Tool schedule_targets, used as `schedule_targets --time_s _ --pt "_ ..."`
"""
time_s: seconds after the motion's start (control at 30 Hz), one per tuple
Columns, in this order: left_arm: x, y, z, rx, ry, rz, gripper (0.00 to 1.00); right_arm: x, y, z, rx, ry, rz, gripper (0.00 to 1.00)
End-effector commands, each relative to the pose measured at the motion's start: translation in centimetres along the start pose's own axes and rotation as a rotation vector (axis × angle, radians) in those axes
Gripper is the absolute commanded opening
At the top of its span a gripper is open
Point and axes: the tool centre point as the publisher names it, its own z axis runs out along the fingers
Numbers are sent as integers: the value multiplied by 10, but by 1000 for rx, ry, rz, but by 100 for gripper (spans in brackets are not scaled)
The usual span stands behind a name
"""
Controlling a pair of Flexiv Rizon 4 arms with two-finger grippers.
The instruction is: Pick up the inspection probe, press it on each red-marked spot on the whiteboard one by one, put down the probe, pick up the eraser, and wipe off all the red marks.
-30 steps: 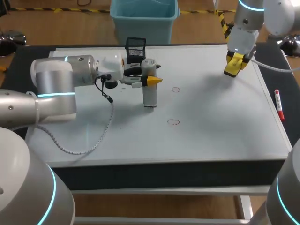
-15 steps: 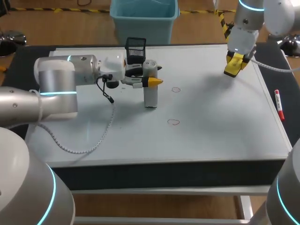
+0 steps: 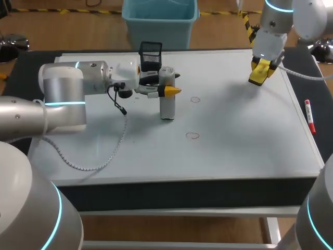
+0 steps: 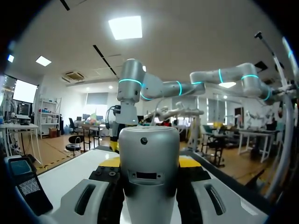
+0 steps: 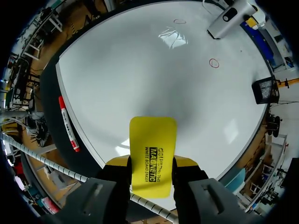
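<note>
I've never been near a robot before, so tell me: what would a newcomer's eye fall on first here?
Most striking is the yellow eraser clamped in the right gripper, hanging above the far right corner of the whiteboard. Next, the left gripper grips a grey probe standing upright on the board. Just right of it are two small red rings, one level with the probe and one closer to the front edge.

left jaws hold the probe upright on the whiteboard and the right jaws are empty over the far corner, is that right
One thing is wrong: the right jaws are not empty. They are shut on the yellow eraser, as the right wrist view shows. The rest is right: the left jaws hold the probe upright on the whiteboard, and the right jaws are over its far corner.
</note>
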Motion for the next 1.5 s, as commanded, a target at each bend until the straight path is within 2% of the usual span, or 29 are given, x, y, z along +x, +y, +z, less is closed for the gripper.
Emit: schedule_targets --time_s 0.03,0.3,0.57,0.8,0.97,1.23,1.5 --pt "0 1 0 2 3 -1 0 0 0 -1 2 4 -2 0" --pt "4 1 -2 6 0 -4 0 0 0 -1 2 4 -2 0" --pt "-2 -15 -8 11 -7 24 0 0 0 -1 2 4 -2 0" --pt "-28 -45 -26 4 -26 75 0 0 0 -1 2 4 -2 0" --pt "-52 -64 -48 -9 -71 94 0 0 0 -1 2 4 -2 0" --pt "-88 -77 -89 11 -153 98 0 0 0 -1 2 4 -2 0" --pt "-113 -80 -123 10 -219 102 0 0 0 -1 2 4 -2 0"
